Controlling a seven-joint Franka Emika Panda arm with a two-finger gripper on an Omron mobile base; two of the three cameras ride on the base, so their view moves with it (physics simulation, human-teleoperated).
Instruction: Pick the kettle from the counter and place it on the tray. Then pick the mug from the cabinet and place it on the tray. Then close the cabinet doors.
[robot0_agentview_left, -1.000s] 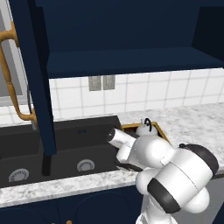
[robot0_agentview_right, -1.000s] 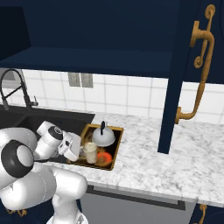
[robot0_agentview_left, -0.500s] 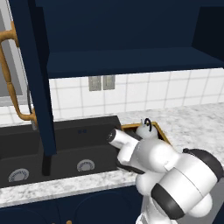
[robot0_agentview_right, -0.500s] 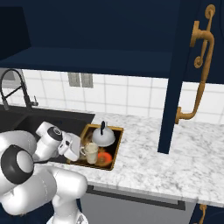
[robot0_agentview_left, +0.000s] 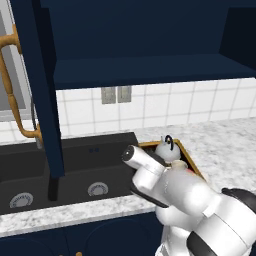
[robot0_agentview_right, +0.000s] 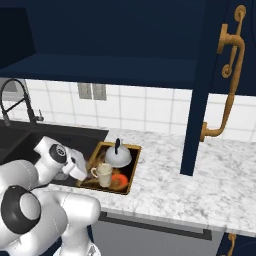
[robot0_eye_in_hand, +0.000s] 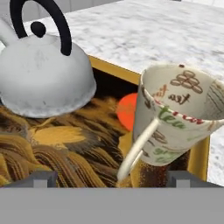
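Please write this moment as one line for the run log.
gripper: open, by mug | mug: on tray | kettle: on tray | cabinet doors: open

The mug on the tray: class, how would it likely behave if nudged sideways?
The mug looks rigid, so it would probably slide rather than bend. It seems upright on the tray, so tipping looks less likely. Its thin handle may catch.

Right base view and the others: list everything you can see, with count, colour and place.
kettle: one, silver-grey, on the tray's far end
mug: one, cream, upright on the tray
tray: one, golden-rimmed, on the counter beside the sink
counter: one, speckled white
sink: one, black, double
faucet: one, black, behind the sink
cabinet: one, navy, above
cabinet doors: two, navy, open
gripper: one, open, facing the mug
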